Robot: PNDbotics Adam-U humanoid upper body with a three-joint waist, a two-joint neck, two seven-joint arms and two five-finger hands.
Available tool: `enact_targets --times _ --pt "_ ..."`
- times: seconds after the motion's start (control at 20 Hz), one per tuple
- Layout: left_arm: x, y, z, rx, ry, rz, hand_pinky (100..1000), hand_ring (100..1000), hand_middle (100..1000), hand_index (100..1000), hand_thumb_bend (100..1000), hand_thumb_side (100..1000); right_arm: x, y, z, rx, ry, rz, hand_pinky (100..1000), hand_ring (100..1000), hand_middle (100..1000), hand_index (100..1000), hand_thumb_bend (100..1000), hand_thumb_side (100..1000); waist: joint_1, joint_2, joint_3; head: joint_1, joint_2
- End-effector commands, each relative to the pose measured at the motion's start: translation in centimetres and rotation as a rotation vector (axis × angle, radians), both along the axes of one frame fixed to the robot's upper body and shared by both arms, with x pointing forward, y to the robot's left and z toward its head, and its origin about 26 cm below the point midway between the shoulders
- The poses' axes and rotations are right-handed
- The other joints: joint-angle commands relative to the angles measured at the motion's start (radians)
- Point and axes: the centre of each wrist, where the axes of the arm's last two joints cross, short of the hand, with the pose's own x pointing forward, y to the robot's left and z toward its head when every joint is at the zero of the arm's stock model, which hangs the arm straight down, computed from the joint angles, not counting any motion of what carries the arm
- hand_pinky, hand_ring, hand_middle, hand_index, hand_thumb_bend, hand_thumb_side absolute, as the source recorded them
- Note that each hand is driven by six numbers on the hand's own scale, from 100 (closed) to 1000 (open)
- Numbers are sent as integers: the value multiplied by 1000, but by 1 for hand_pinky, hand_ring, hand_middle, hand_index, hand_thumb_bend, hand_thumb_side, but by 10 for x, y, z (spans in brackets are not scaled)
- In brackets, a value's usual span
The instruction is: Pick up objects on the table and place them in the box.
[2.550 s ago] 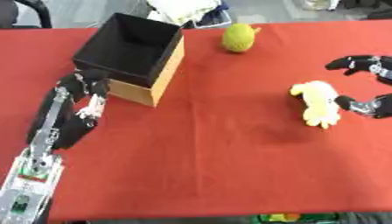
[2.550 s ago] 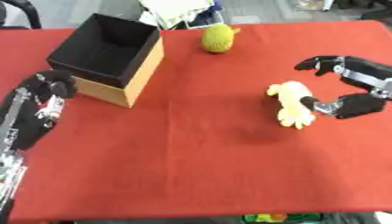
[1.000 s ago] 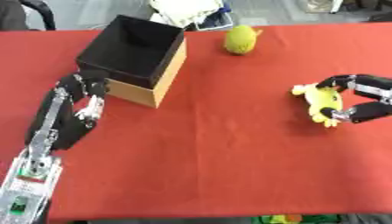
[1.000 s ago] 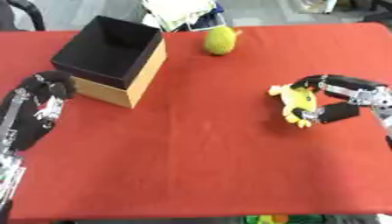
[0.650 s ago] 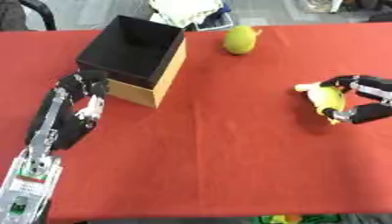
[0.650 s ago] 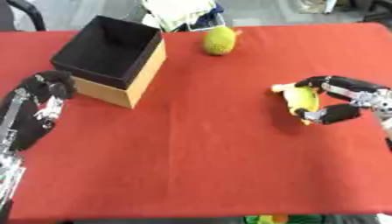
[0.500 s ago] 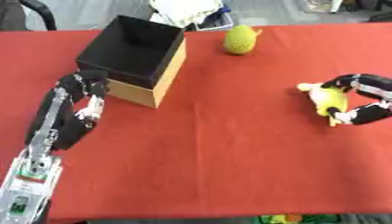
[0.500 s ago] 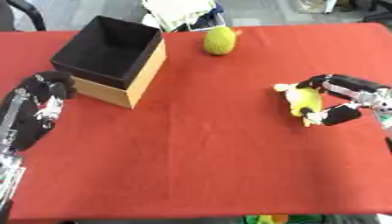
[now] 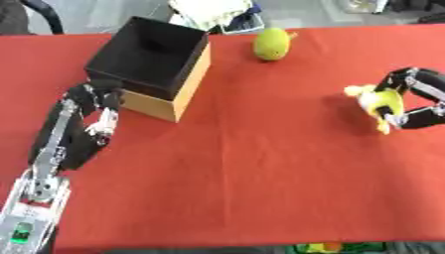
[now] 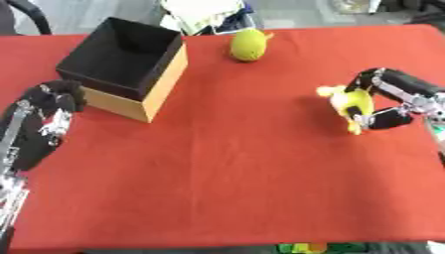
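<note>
A yellow soft toy (image 10: 349, 106) hangs a little above the red table at the right, with my right hand (image 10: 391, 99) curled round it from the right side. A yellow-green round fruit (image 10: 249, 44) lies near the table's far edge. The box (image 10: 124, 67), black inside with tan outer walls, stands open at the back left. My left hand (image 9: 94, 101) rests with curled fingers just in front of the box's near left corner, holding nothing.
The red tablecloth (image 10: 226, 173) covers the whole table. Beyond the far edge lies a pile of white and blue items (image 10: 204, 15). A dark chair part (image 9: 39, 12) shows at the upper left.
My right hand has closed round the yellow toy and lifted it slightly off the cloth, drifting right. The left arm has not moved.
</note>
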Motion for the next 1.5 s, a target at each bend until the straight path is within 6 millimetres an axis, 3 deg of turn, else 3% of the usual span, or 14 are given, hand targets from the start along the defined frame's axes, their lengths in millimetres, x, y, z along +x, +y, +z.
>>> enact_targets --times 0.05,0.3,0.65,0.85,1.1,1.5 --pt "0 3 6 13 -18 -1 641 643 622 766 100 603 2 1 23 50 -114 1 602 562 384 441 100 100 -2 -14 0 -1 5" --pt "0 3 6 13 -18 -4 641 642 621 766 100 603 7 23 39 93 -238 61 605 566 382 438 100 100 -5 -16 4 -5 5" --pt "0 1 5 16 -12 -14 641 641 621 766 100 604 18 62 77 114 -340 173 620 573 388 447 117 100 -9 -21 19 -13 5" --pt "1 -3 5 17 -9 -38 640 641 620 764 100 605 25 100 115 111 -422 256 630 577 394 455 150 100 -14 -19 64 -34 5" --pt "3 -9 9 16 -22 -68 641 640 620 764 100 603 41 132 146 81 -449 278 641 585 404 467 166 100 -15 -9 109 -58 5" --pt "9 -25 21 15 -56 -151 641 640 617 764 100 599 56 166 167 89 -493 270 648 589 413 478 152 100 -19 16 205 -137 5"
